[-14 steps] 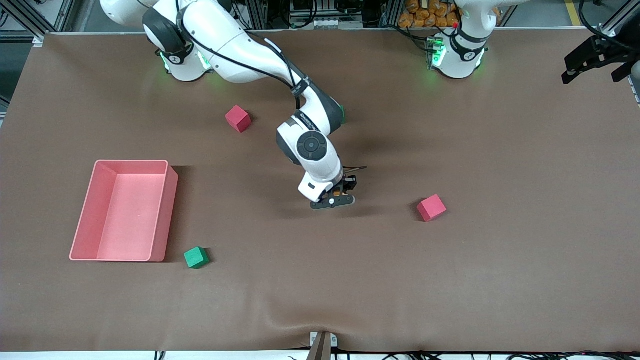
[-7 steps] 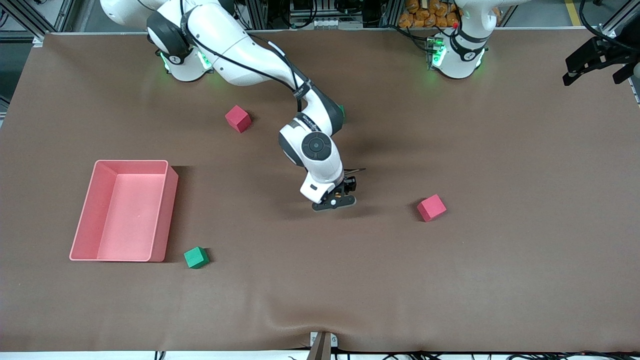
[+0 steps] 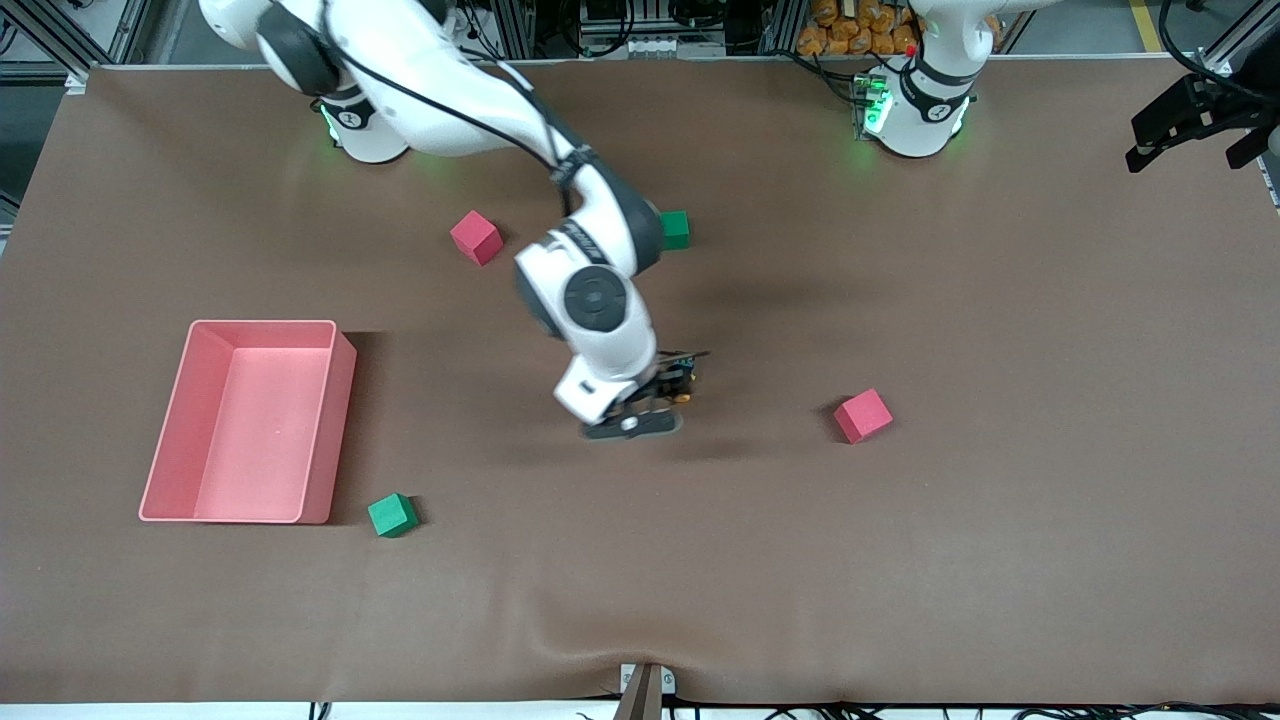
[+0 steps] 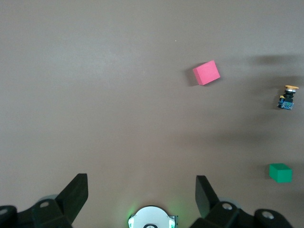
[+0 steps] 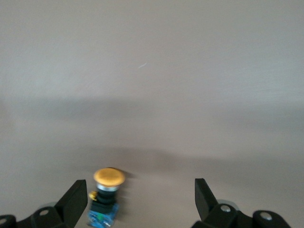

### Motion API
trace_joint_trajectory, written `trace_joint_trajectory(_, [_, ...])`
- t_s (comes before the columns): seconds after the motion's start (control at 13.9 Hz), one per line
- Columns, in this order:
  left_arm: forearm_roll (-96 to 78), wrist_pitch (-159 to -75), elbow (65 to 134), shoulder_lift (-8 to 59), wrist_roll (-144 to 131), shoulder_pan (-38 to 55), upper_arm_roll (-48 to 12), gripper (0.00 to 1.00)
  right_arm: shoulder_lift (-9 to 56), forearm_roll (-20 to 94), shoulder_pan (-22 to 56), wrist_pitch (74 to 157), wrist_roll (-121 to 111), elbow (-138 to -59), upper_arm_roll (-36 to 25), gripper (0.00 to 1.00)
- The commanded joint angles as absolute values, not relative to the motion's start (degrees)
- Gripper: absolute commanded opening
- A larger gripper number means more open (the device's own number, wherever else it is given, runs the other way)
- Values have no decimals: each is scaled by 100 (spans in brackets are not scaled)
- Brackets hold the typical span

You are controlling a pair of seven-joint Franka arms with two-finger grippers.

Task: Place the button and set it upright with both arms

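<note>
Pink tray, two pink cubes, two green cubes.

Brown-covered table (aluminium framing at its edge).

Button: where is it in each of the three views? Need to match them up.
Front view: button mid-table, beside the right gripper.
Left wrist view: button small at the picture's edge, orange cap up.
Right wrist view: button close up, by one open finger.
Shared landmark: the pink cube appears in front and left wrist views; not in right wrist view.
</note>
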State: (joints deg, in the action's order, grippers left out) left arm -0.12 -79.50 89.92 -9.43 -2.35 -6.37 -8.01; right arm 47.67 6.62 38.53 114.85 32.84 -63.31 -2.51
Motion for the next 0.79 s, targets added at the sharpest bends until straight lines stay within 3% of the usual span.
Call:
trace_joint_trajectory(0.0, [-97,-7963,8947,-958,-123,-694,-835,100,3835,720,2878,10646,3243,-6521,-36,100])
trace_joint_trajectory(0.29, [-97,-7963,8956,-958,-123,-686,-844,100,2797,800,1673,8916,2577,-6521,-96,100])
trace_joint_trajectory(0.72, [-97,-7963,8956,-940,-132,-686,-844,100,1576,765,300,8051,1582,-6897,-114,100])
